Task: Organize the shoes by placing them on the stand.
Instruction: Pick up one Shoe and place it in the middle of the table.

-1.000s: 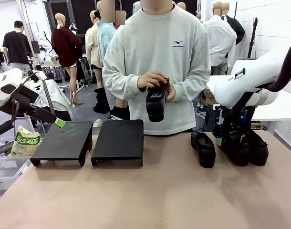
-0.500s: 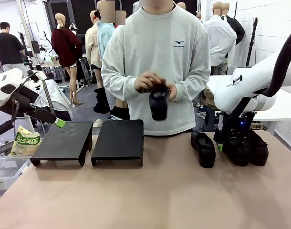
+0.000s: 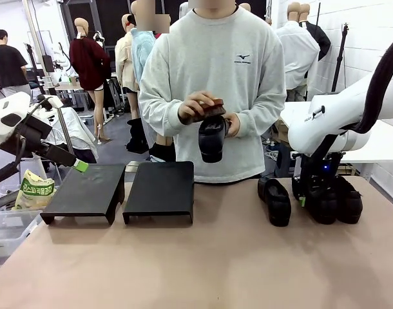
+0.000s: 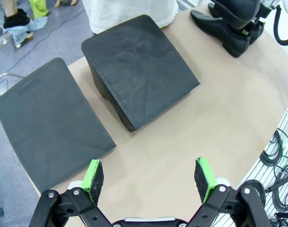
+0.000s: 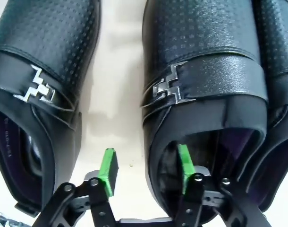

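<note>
The right pincer (image 5: 146,151), half-open, straddles one side of a shoe (image 5: 205,71) at the right tabletop (image 3: 216,270) edge, ready to lift; the left pincer (image 4: 147,163) hangs wide.

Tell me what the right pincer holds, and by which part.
Nothing yet: the right pincer straddles the side wall of the middle glossy black leather shoe, outer pad not touching.

Stands (image 3: 159,180) bare on top; table (image 3: 203,264) front open; shoes (image 3: 277,201) crowd right.

Setting: robotics lab. White robot arm (image 3: 325,122) works over a tan tabletop (image 3: 203,257); cable bundles (image 4: 280,142) hang past its edge.
</note>
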`<action>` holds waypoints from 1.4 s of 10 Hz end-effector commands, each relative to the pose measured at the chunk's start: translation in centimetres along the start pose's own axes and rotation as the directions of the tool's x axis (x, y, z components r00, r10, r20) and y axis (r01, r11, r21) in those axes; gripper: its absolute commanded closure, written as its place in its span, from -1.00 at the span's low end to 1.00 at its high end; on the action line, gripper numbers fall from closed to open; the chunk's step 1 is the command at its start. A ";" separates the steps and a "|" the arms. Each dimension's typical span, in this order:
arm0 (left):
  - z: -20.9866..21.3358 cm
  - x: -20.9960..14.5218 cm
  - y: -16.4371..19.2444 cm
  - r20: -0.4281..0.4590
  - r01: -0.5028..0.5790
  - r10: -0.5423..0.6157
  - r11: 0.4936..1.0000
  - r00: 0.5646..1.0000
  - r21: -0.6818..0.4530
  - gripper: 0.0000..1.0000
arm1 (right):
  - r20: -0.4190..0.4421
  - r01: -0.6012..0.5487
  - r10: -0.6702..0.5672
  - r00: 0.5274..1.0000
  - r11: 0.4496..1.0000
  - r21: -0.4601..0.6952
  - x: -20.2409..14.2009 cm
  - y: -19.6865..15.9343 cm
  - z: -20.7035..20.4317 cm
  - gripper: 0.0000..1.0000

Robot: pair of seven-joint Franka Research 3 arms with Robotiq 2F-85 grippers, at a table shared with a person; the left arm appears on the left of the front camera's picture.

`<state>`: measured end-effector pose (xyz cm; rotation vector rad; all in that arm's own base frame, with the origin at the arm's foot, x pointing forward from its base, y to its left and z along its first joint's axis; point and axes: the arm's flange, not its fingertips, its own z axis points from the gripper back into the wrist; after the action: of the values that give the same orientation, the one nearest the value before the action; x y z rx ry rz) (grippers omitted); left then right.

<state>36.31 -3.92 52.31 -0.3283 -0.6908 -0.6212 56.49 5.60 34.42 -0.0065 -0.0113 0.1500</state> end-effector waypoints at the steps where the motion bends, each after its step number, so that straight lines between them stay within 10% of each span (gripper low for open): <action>1: 0.0 -0.1 0.2 0.009 -0.005 0.005 1.000 1.000 -0.009 -1.00 | -0.029 0.041 -0.042 0.999 0.999 -0.020 1.0 -0.3 -0.9 0.60; 3: 0.0 -0.1 0.2 0.009 -0.005 0.005 1.000 1.000 -0.009 -1.00 | -0.051 0.045 -0.046 0.998 0.999 -0.004 1.2 -0.5 -1.5 1.00; 9: 0.0 -0.1 0.2 0.009 -0.005 0.005 1.000 1.000 -0.009 -1.00 | -0.050 0.066 -0.066 0.997 0.998 0.013 0.6 -1.0 -1.1 1.00; 14: 0.0 -0.1 0.2 0.009 -0.005 0.005 1.000 1.000 -0.009 -1.00 | 0.168 0.154 -0.140 0.976 0.986 -0.070 -6.3 3.1 10.1 1.00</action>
<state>36.31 -3.91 52.32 -0.3281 -0.6910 -0.6209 52.95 6.42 42.38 -0.0247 -0.1140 0.0300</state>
